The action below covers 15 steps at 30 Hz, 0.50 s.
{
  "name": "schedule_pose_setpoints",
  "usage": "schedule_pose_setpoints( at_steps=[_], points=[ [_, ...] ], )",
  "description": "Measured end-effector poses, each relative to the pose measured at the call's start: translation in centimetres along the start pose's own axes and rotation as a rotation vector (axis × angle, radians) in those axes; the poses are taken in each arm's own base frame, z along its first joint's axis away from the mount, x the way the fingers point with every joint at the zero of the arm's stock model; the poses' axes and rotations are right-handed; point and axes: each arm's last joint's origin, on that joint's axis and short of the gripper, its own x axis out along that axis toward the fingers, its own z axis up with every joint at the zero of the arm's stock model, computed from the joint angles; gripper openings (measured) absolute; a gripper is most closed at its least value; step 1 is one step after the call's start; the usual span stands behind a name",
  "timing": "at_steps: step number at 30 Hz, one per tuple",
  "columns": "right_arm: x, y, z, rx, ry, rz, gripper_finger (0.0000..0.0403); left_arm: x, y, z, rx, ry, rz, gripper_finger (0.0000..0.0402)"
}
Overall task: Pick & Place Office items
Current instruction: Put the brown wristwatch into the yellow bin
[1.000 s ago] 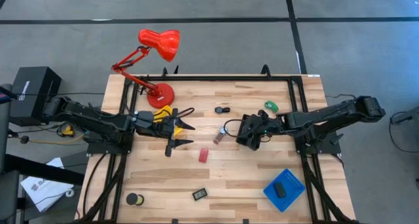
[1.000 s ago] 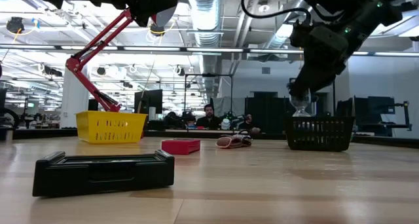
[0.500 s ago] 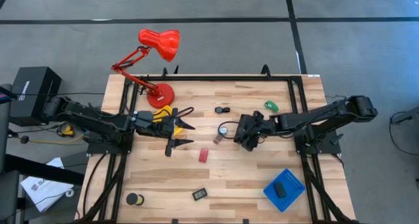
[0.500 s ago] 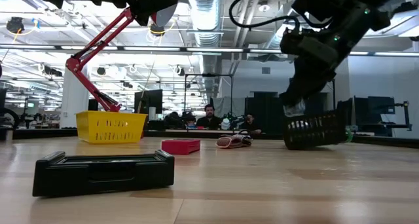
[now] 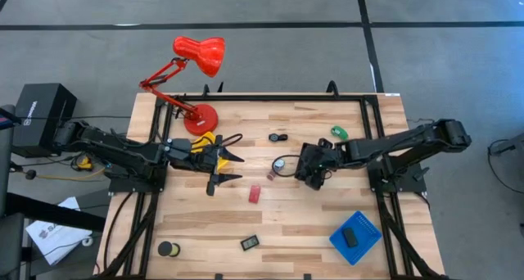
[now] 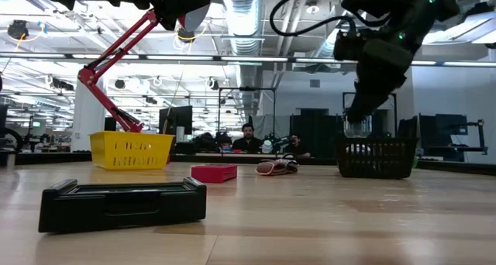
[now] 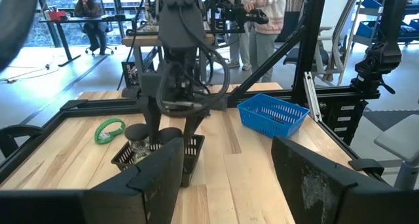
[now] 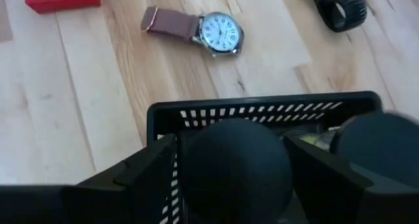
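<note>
Near the middle of the pale planked counter [image 5: 311,214], the right tool [image 5: 309,167] hung partly open over a black slotted basket [image 6: 376,158]; a round-faced, pink-strapped watch [image 8: 196,31] lay just beside. Left tool [image 5: 228,169] open, empty.

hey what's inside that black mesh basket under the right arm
The black mesh basket sits beneath the right gripper, whose dark fingers reach into it. Two black-lidded glass jars show inside; anything else on the basket floor is covered.
</note>
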Motion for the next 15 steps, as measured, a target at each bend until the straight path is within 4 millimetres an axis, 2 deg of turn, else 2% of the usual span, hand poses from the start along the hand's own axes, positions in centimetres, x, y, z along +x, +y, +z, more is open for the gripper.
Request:
schedule_pose_setpoints(
  at_steps=[5, 15],
  points=[
    [-1.6, 0.2, 1.5, -0.006, 0.021, -0.002, 0.0272, 0.0, 0.0, 0.0, 0.0, 0.0, 0.0, 0.0227],
    [-4.6, 1.0, 4.5, -0.038, -0.016, 0.138, 0.0273, 0.0, 0.0, 0.0, 0.0, -0.002, 0.0, 0.0227]
  ],
)
